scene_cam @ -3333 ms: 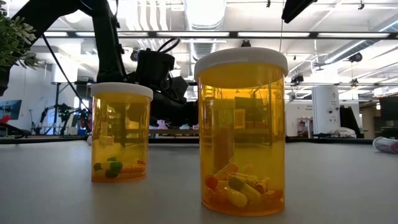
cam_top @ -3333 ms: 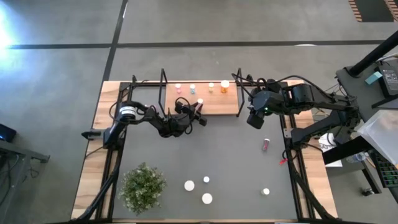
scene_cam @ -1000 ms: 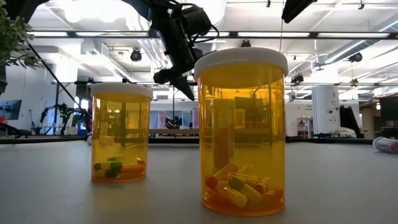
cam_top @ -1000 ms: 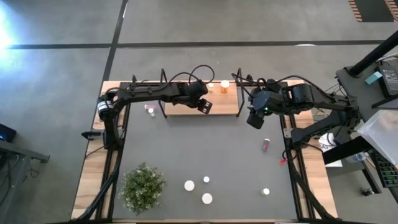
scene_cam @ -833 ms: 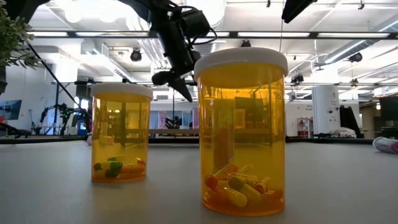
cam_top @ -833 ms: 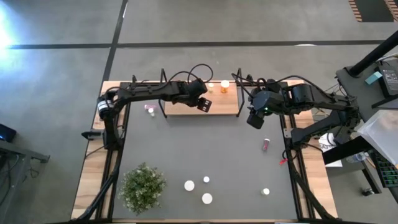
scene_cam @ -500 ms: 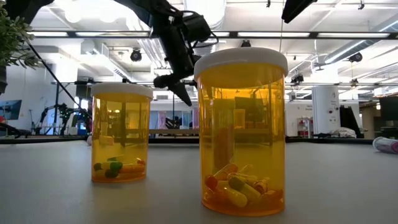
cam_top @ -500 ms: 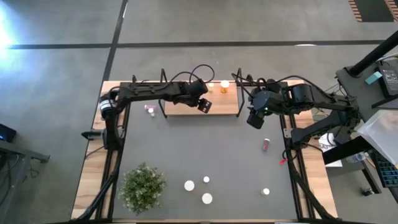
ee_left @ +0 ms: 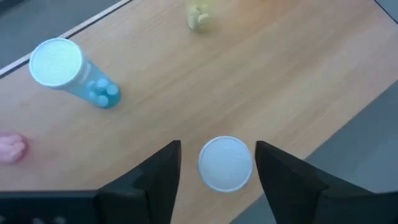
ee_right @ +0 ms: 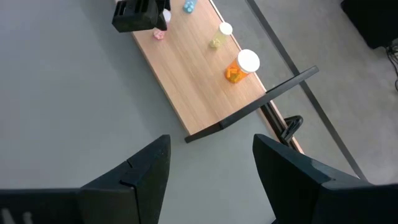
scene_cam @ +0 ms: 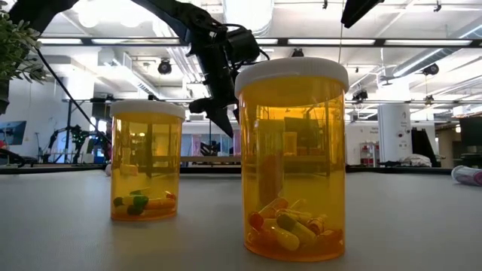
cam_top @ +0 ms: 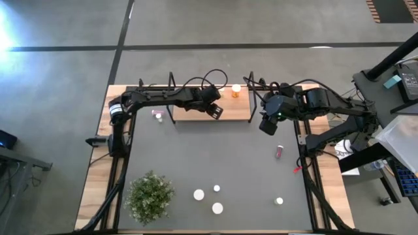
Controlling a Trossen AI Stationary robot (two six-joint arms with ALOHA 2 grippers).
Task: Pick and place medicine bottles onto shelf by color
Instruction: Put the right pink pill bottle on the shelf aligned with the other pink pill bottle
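At the left front of the dark grey bench stands a green bushy potted plant. Behind it, just off the left end of the light wooden shelf with black wire end frames, a small pink medicine bottle sits on the bench. The left gripper hangs over the shelf's front edge; in its wrist view the fingers stand wide apart on either side of a white-capped bottle standing on the wood, touching neither side. Farther back on the shelf are a blue bottle, a yellowish one and an orange bottle near the right end. Three white-capped bottles stand near the front edge of the bench, and another further right. The right gripper waits above the bench beside the shelf's right end, fingers spread and empty. A pink bottle lies on its side in front of it.
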